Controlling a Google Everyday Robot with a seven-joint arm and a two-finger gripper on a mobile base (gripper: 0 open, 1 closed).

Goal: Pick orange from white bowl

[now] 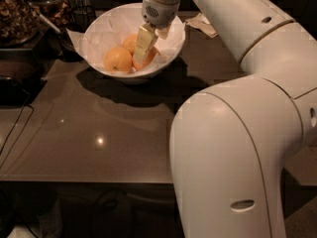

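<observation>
**Gripper down in the bowl, nearest orange right at its tip**

- Robot arm: bulky white casing that fills the near right and reaches away over the table.
- Table: dark and glossy, with a black cable at its left edge.
- White bowl: paper-lined, standing past the middle of the table. It holds three fruits.
- Orange: sits toward the picture's left. A second orange is behind it. A third orange is partly hidden.
- Gripper: inside the bowl, angled downward, its tip against or just over the third orange. The left orange is just beside it. Released or clenched: released.
- Judgement: the target sits at the tip itself, not off to one side, and being round it has no long axis to line up with.
- Crumpled napkin: beyond the bowl.
</observation>
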